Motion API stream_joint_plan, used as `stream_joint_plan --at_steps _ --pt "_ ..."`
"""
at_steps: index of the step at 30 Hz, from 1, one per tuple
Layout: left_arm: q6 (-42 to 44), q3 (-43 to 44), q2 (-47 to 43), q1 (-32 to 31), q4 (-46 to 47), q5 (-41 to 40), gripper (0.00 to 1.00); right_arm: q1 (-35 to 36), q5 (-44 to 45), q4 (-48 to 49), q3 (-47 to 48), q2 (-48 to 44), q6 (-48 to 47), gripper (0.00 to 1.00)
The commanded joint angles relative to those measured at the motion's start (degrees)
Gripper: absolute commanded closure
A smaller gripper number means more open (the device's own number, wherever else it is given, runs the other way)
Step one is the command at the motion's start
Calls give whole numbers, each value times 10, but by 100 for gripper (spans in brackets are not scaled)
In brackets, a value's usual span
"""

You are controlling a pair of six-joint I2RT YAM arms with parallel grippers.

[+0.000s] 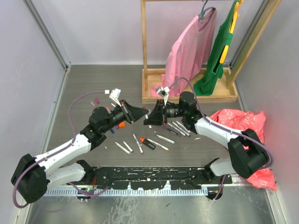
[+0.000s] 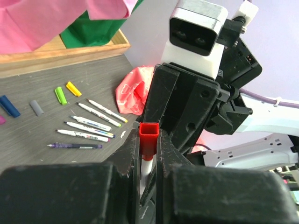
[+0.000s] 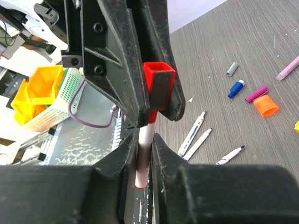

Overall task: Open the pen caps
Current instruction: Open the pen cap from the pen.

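Top view: bright, even, diffuse light from above. Shadows on the table (image 1: 93,88) are faint and soft. Mottled glare on the steel sheet (image 1: 140,210) at the near edge. Walls (image 1: 23,93) splay outward toward the corners, wide-angle. Wrist views: left gripper (image 2: 149,140) and right gripper (image 3: 145,140) fill the bottom, underexposed, black and blurred. The red cap (image 2: 150,135) is sharp; the distant pens (image 2: 88,123) are slightly soft.

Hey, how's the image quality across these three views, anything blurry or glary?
Top view: evenly lit, sharp, sheen on the metal strip. Left wrist: left hand blurred and dark, red-capped pen sharp. Right wrist: right hand equally blurred, loose pens crisp.
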Motion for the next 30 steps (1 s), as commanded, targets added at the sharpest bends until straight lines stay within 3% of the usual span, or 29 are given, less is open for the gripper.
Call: stream_joint_plan --at_steps 1,3,6,9,14,19,26,30 --pt "24 -6 -33 1 40 -32 100 9 1 -8 31 4 -25 86" --pt "46 -9 -44 1 37 -55 100 9 0 -13 32 3 -24 97" --pt "114 3 -60 9 34 -119 100 11 3 -16 34 10 -6 99" --pt "143 37 -60 66 51 -153 100 19 5 -16 34 25 1 99" --pt "31 116 -8 198 98 -100 100 35 10 -27 37 51 -6 99" --pt "-35 136 22 253 131 -43 100 41 16 -40 42 64 -23 99" --pt "-11 51 6 304 -17 -47 100 39 49 -194 93 67 -143 99" --pt "18 52 59 345 -124 -51 100 39 57 -224 109 67 -167 99"
